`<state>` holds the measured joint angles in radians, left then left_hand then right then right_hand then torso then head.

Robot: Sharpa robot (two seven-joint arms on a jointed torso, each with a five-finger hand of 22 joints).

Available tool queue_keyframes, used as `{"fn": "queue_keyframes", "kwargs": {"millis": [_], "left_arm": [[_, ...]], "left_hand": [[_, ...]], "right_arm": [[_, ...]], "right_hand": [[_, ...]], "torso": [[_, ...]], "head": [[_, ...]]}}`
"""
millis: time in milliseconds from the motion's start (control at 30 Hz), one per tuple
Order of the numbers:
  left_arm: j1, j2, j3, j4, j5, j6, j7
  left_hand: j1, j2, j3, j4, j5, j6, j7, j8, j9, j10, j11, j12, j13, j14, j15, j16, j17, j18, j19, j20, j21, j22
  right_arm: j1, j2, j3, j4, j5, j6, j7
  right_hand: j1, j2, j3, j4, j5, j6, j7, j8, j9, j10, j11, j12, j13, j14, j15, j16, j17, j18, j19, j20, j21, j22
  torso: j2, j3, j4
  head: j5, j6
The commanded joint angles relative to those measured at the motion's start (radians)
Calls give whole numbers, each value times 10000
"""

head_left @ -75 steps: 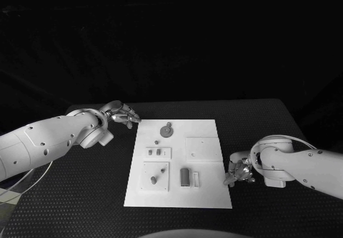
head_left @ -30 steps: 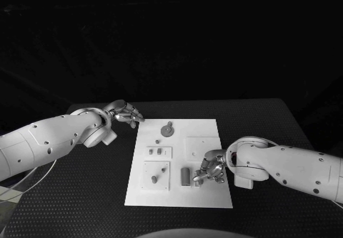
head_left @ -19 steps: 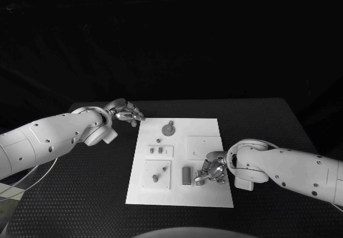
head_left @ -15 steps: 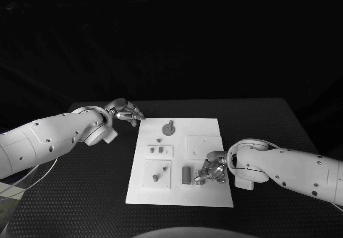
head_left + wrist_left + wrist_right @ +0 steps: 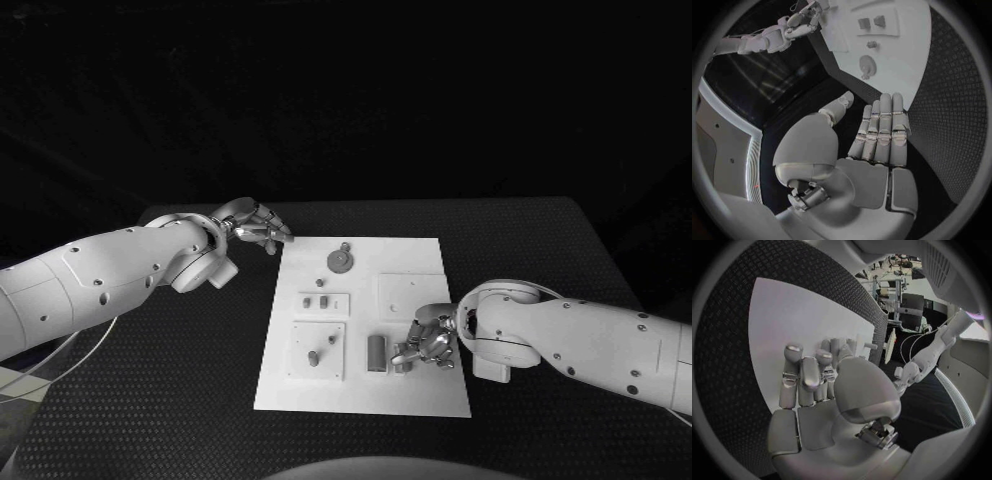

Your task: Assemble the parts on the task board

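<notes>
R hand fingers curled over a part on board, grip unclear (cannot tell); could slip. L hand part open, empty.

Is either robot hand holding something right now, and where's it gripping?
The left hand holds nothing, fingers extended beside the task board. The right hand is curled over the board's near parts; whether it grips one cannot be told.

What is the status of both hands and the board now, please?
Left hand part open, hovering off the far left corner of the white rectangular task board. Right hand over the board beside the small upright grey part; grasp unclear. Nothing obstructing.
</notes>
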<state>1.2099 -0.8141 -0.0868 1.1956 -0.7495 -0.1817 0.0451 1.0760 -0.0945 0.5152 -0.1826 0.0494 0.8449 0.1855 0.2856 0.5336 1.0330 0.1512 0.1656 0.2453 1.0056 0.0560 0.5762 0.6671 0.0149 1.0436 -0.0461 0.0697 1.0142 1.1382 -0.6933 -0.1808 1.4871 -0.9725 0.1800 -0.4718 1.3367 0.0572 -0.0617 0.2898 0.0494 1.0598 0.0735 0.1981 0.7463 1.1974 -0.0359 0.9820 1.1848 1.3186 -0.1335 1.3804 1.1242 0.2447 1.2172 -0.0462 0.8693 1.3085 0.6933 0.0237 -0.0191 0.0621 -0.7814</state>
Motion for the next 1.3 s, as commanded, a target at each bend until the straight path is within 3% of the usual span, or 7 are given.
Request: {"fn": "queue_keyframes", "kwargs": {"millis": [33, 333, 967, 1300], "left_arm": [[6, -2, 5, 18, -19, 64, 77], [6, -26, 5, 19, -25, 81, 56], [6, -37, 5, 22, -27, 79, 57], [6, -83, 4, 21, -28, 77, 56]], "left_hand": [[-30, 51, 1, 48, 28, -1, -29, 33, -11, -42, 9, 33, -16, 91, -12, -52, 11, 183, -14, 22, 21, 1], [-27, 42, -2, 42, 27, -1, -30, 33, -12, -45, 10, 33, -18, 91, -12, -57, 16, 183, -17, 21, 20, 2], [-28, 40, -5, 40, 28, -1, -30, 34, -13, -47, 11, 35, -21, 93, -12, -69, 29, 183, -18, 21, 20, 3], [-27, 40, -5, 39, 28, -1, -30, 34, -14, -47, 10, 36, -22, 94, -12, -75, 36, 183, -18, 21, 20, 3]], "right_arm": [[-20, 30, -3, 13, -50, 155, 38], [-33, 44, -3, -5, -38, 132, 62], [-50, -31, -4, -10, -73, 17, 215], [-36, -602, 20, 553, -681, 307, 554]], "right_hand": [[-185, -66, 82, 25, 34, -14, 47, -4, -22, 38, 31, 27, -15, 26, -34, -61, -15, 171, 65, -32, -54, 104], [-794, -365, 502, 30, 33, -36, 53, -18, -64, 36, 36, 30, -29, 37, -30, -75, -13, 171, 92, -54, -98, 106], [-1077, -505, 737, 25, 33, -71, 63, -31, -90, 11, 45, 30, -31, 14, -24, -99, -36, 171, 86, -67, -118, 120], [-1088, -979, 887, 0, 32, -40, 49, 1, -90, 23, 31, 59, -26, 60, -35, -74, 15, 171, 123, -93, -112, 134]], "torso": [[4, 0, 5], [0, 2, 0], [1, 0, 0], [-2, 4, -10]], "head": [[-3, -8], [-24, -19], [-26, -31], [-11, -31]]}}
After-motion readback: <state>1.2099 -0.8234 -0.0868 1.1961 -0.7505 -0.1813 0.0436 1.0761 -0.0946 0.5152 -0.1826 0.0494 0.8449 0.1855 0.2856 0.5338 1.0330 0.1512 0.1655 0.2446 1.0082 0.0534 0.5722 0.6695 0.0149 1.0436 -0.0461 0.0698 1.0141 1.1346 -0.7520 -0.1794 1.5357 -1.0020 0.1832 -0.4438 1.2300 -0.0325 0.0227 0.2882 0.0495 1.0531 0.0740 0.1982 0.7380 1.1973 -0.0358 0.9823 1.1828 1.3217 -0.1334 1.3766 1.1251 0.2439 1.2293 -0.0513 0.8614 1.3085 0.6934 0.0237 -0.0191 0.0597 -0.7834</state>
